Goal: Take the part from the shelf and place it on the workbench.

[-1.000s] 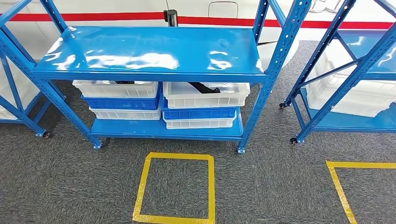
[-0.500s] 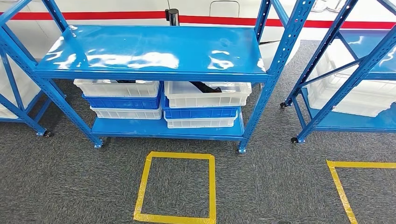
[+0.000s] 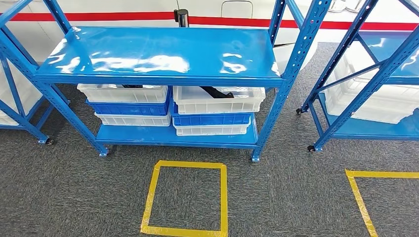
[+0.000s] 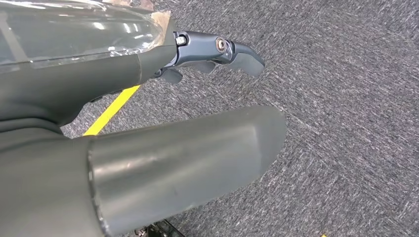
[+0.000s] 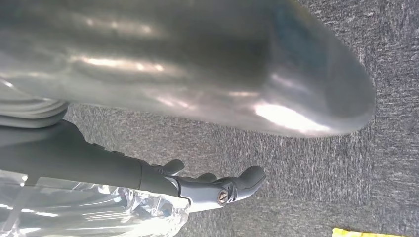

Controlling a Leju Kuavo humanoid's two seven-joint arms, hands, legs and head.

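A black part [image 3: 215, 92] lies in the top white crate [image 3: 217, 100] on the lower level of the blue shelf [image 3: 158, 54], right of centre. Another dark part [image 3: 132, 87] peeks from the left white crate [image 3: 123, 94]. My left hand [image 4: 212, 54] hangs over grey carpet with its fingers apart and nothing in it. My right hand [image 5: 217, 185] also hangs above the carpet, fingers spread and empty. Both hands are far from the shelf.
White and blue crates are stacked in two piles under the shelf's top board. A second blue rack [image 3: 365, 74] with white crates stands at the right. Yellow tape squares [image 3: 185, 197] mark the grey carpet in front of the shelf.
The view has shifted only slightly; the shelf and crates stand as before. No hand has moved into the head view.
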